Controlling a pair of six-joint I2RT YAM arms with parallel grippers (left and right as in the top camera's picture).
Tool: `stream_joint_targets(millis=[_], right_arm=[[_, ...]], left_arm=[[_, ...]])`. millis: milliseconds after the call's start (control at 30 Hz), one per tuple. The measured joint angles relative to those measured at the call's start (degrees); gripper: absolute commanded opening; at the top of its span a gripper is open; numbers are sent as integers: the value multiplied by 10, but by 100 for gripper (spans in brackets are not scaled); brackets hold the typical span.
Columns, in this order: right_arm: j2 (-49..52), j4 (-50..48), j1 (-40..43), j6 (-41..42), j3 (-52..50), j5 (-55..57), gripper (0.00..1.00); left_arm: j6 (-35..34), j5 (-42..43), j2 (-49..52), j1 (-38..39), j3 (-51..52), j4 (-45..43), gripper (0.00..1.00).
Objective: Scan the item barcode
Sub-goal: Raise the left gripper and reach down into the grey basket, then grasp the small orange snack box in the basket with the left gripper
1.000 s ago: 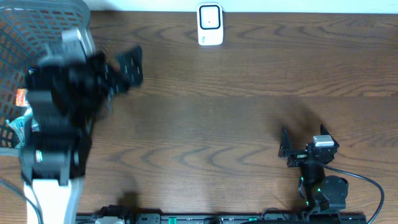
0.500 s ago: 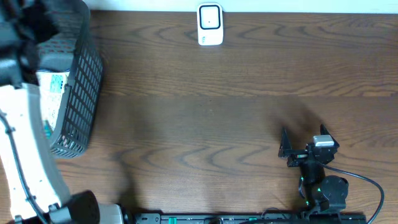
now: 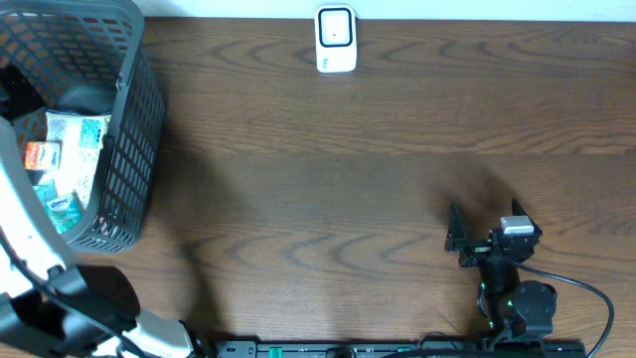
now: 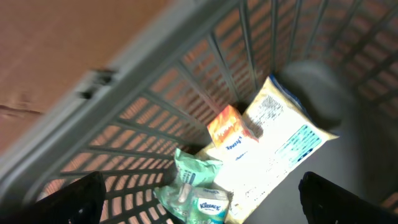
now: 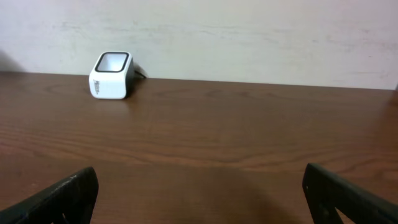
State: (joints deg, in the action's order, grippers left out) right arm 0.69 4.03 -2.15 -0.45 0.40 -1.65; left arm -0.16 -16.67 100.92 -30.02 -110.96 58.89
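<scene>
A dark grey mesh basket (image 3: 139, 119) stands at the table's far left and holds the items. In the left wrist view I see a white printed packet (image 4: 273, 149), a small orange box (image 4: 227, 127) on it, and a green Kleenex tissue pack (image 4: 196, 196). My left gripper (image 4: 200, 190) hangs open above these items, holding nothing. Only its white arm (image 3: 20, 199) shows overhead, at the left edge. The white barcode scanner (image 3: 336, 40) stands at the table's far edge. My right gripper (image 3: 451, 231) rests open near the front right and faces the scanner (image 5: 112, 74).
The basket's bare grey floor shows behind the white packet. The basket's rim (image 4: 143, 68) crosses the left wrist view diagonally. Brown wooden tabletop (image 3: 328, 199) stretches between basket, scanner and right arm. A pale wall (image 5: 249, 37) rises behind the scanner.
My left arm has swung from beside the basket to the left edge, and its gripper now hangs over the basket's inside. The right arm has not moved.
</scene>
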Motion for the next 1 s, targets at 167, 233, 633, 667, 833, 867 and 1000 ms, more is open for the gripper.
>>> stream_joint_targets(millis=[167, 233, 633, 667, 833, 867, 1000], right_arm=[[0, 0, 0, 0, 0, 0, 99], [0, 0, 0, 0, 0, 0, 99], [0, 0, 0, 0, 0, 0, 99], [0, 0, 0, 0, 0, 0, 99], [0, 0, 0, 0, 0, 0, 99], [0, 0, 0, 0, 0, 0, 99], [0, 0, 0, 0, 0, 0, 99]], left_arm=[[-14, 0, 52, 0, 3, 2, 97], [-37, 0, 75, 0, 5, 0, 98], [-181, 0, 179, 0, 7, -11, 97], [-186, 0, 187, 0, 7, -14, 97], [-200, 0, 220, -2, 7, -41, 71], [-199, 0, 225, -2, 7, -46, 67], [-210, 0, 239, -3, 7, -69, 63]])
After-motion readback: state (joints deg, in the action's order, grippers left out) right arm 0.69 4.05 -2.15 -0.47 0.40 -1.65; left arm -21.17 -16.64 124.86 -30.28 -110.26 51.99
